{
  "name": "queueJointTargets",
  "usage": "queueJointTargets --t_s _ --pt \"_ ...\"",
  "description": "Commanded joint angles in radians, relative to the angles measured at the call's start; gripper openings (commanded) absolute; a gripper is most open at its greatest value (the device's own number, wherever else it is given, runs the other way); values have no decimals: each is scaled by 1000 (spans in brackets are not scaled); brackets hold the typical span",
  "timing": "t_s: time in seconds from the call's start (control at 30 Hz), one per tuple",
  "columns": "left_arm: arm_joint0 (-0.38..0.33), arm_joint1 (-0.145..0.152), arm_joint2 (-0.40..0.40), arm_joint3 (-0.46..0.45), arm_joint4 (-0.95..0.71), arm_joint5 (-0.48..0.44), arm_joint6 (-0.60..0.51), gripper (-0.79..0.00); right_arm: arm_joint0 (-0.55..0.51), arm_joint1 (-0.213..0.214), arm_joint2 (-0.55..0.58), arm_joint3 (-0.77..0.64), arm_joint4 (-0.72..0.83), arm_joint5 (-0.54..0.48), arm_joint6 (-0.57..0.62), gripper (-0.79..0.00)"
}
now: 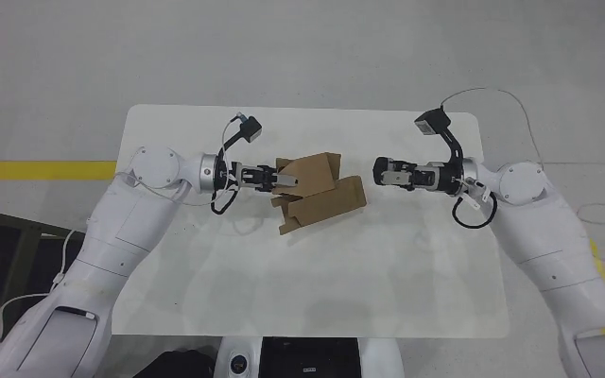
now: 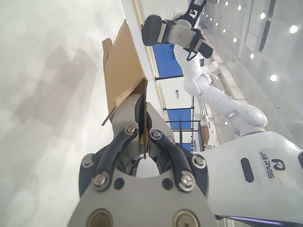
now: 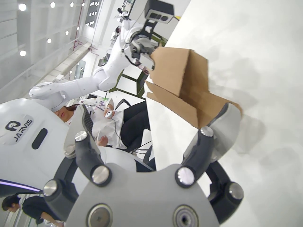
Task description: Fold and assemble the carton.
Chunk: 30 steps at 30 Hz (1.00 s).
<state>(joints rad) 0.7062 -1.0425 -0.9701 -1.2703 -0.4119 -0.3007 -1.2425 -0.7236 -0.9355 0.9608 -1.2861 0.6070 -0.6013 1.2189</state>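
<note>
- Left gripper (image 1: 282,177) (image 2: 142,106): level above the white table (image 1: 406,283), pointing toward the other arm. Fingers (image 2: 126,109) are pressed together on a thin cardboard flap, which runs down between them as far as the base of the fingers.
- Carton (image 1: 319,189) (image 2: 123,72) (image 3: 180,76): brown cardboard, partly folded. It starts at the left gripper's fingertips and stretches away from them toward the right gripper. One panel stands raised just beyond the held flap; a longer, lower section hangs above the table and ends just short of the right gripper.
- Right gripper (image 1: 377,172) (image 3: 153,124): facing the left gripper across the carton at about the same height. Fingers (image 3: 226,119) are spread wide with nothing between them. The carton's near end sits just in front of them; no contact shows in the top view.
</note>
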Motion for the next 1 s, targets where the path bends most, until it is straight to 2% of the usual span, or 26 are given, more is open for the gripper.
queueJointTargets --t_s 0.0,0.3,0.77,0.87,0.97 --pt "-1 -1 3 -9 -2 -2 -5 -785 -1 -6 -22 -13 26 1 1 0" --pt "-11 -10 20 -28 -3 -19 -32 -785 44 -43 -135 16 66 -8 -7 -3" --pt "-5 -13 17 -43 -23 -28 -60 -785 85 -76 -208 87 138 -17 -17 -28" --pt "-4 -12 11 -43 -22 -27 -62 -785 85 -84 -216 97 177 -18 -18 -65" --pt "-2 -11 4 -43 -22 -28 -63 -785 83 -91 -219 111 207 -14 -14 -148"
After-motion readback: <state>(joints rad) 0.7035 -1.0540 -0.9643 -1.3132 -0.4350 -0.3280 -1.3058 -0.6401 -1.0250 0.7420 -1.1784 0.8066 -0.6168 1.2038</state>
